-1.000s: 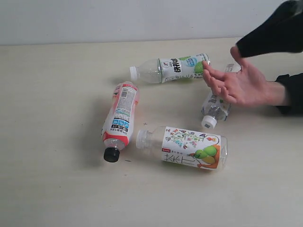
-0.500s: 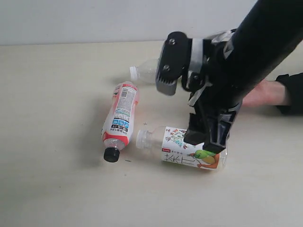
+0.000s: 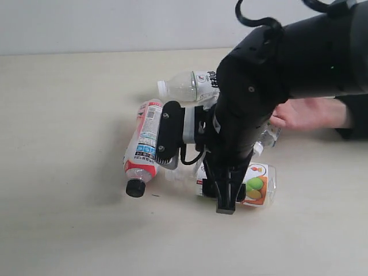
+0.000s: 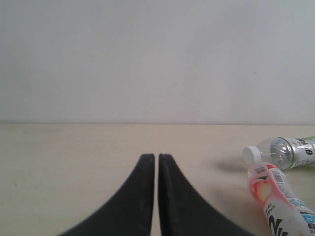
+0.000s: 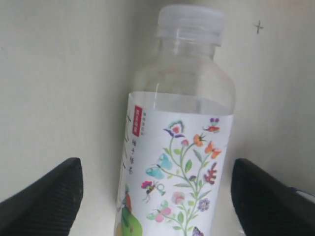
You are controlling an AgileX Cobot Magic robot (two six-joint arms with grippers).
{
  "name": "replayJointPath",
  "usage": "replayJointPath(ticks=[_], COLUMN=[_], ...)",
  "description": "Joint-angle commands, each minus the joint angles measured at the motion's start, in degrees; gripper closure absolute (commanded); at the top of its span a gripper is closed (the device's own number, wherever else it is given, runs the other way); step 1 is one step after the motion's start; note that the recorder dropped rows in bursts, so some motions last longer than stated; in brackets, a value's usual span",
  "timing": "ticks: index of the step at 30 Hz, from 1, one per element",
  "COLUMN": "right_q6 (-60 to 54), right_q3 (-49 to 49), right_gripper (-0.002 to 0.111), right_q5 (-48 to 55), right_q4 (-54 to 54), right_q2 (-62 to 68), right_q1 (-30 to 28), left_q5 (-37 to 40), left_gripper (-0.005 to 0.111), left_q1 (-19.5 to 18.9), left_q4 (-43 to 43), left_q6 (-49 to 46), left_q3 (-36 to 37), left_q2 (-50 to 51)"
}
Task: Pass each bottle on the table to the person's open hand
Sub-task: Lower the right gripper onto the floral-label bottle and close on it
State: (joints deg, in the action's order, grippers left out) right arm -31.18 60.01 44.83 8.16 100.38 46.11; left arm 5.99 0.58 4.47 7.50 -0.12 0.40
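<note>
The floral fruit-label bottle [image 5: 179,147] lies on its side on the table [image 3: 69,115]. My right gripper [image 5: 155,169] is open and straddles its label, one finger on each side with a gap on both. In the exterior view the right arm covers most of this bottle [image 3: 257,185]. The red-pink bottle [image 3: 146,141] with black cap lies to its left. The green-white bottle [image 3: 187,85] lies behind. The small white-capped bottle [image 3: 268,135] is mostly hidden by the arm. The person's open hand [image 3: 307,112] waits at the right. My left gripper [image 4: 156,157] is shut and empty.
The left wrist view shows the green-white bottle [image 4: 283,151] and the red-pink bottle [image 4: 278,196] off to one side, with bare tabletop ahead. A pale wall runs behind the table. The person's black sleeve [image 3: 356,115] is at the right edge.
My right arm came in from the upper right, passed over the hand and dropped onto the floral bottle. The bottles and the hand stayed where they were.
</note>
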Motion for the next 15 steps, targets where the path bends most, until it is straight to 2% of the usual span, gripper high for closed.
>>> replayJointPath(ticks=[1, 9, 15], right_q6=[1.5, 1.9, 1.9], right_q3=[0.4, 0.4, 0.4], right_gripper=[0.03, 0.024, 0.024], right_q5=[-2.7, -7.5, -8.1], right_q4=[2.6, 2.5, 2.4], right_q2=[2.1, 4.6, 6.1], right_q1=[0.2, 0.2, 0.2], left_q5=[-0.1, -0.1, -0.1], left_gripper=[0.101, 0.101, 0.101], left_q1=[-0.1, -0.1, -0.1], left_q4=[0.2, 0.2, 0.2], left_q6=[-0.1, -0.1, -0.1], left_q3=[0.1, 0.1, 0.1], left_q2=[-0.4, -0.4, -0.4])
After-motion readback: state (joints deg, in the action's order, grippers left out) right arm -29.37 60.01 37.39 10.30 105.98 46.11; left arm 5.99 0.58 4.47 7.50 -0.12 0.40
